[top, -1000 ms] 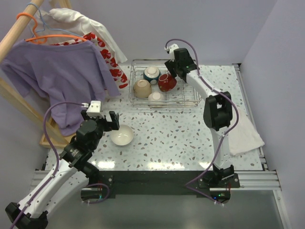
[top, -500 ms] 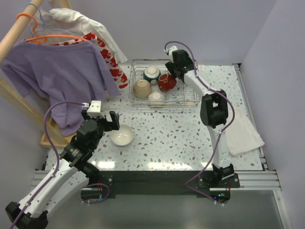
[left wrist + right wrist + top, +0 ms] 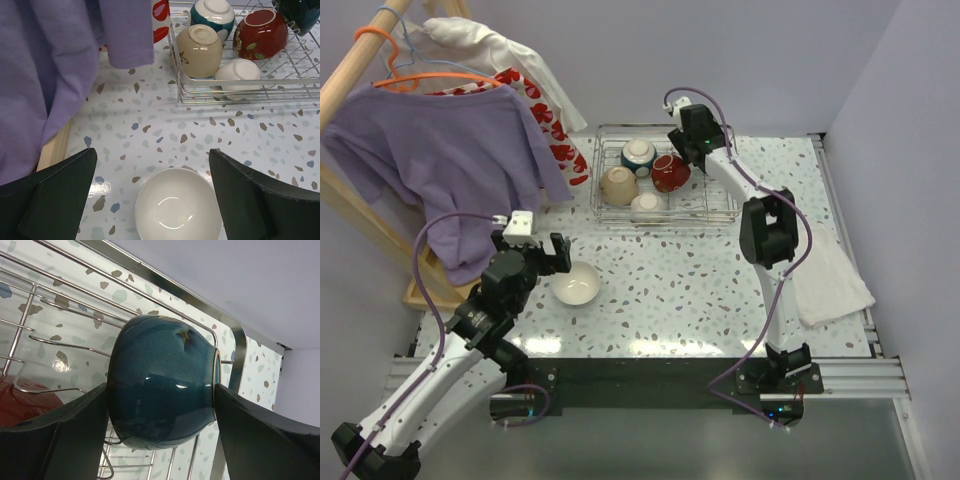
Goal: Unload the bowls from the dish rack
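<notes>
I've got the right fingers (image 3: 70, 435) pinching a glossy, round-bellied teal bowl (image 3: 162, 390) at the wire rack (image 3: 250, 95). The left fingers (image 3: 50, 195) are spread above a white bowl (image 3: 177, 207) on the speckled surface (image 3: 150, 135).

A teal bowl (image 3: 160, 385) of glazed ceramic, glossy with bright highlights, sits in a dish rack (image 3: 75, 300) of shiny silver metal wire at twelve o'clock on the worktop (image 3: 700, 290), which is smooth, speckled and faintly reflective. A white bowl (image 3: 178, 210) at eight o'clock is glossy too. At ten o'clock, a matt purple cloth shirt (image 3: 450, 150) hangs on an orange plastic hanger (image 3: 370, 34) by a bare wooden rail (image 3: 355, 70). The left hand (image 3: 155, 200) looks like matt black plastic.
</notes>
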You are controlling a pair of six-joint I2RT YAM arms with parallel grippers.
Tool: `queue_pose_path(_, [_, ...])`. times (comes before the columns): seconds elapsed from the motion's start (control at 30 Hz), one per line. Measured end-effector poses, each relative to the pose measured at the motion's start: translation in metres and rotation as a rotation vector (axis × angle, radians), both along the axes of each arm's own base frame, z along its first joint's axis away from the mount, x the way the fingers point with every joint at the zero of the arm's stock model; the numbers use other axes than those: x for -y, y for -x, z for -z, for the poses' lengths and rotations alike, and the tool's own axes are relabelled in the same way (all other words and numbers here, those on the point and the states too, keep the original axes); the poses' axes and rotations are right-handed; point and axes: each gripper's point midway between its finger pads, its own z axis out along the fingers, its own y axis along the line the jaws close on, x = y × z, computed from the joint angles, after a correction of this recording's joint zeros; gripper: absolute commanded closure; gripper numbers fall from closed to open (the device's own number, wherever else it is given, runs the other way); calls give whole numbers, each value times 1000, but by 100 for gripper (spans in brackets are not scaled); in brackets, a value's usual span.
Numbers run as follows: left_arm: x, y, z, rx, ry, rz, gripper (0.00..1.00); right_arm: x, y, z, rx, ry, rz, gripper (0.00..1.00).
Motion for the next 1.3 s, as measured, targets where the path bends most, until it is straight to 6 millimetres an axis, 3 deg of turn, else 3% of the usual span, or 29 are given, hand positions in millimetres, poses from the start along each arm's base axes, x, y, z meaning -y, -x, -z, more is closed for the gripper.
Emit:
queue_pose_path(0.2, [1, 0, 1, -4, -2, 7, 0, -1, 1, -1, 1, -8, -4, 87])
queue_pose_path(0.5, [4, -1, 5, -18, -19, 26, 0, -6, 16, -18, -16, -81, -18, 100])
queue_pose_path(0.93, [18, -2, 1, 8, -18, 102, 0, -4, 40, -60, 4, -166, -1, 100])
queue_pose_path(1.3, [51, 0, 10, -2, 3, 276, 0, -7, 73, -88, -2, -282, 4, 100])
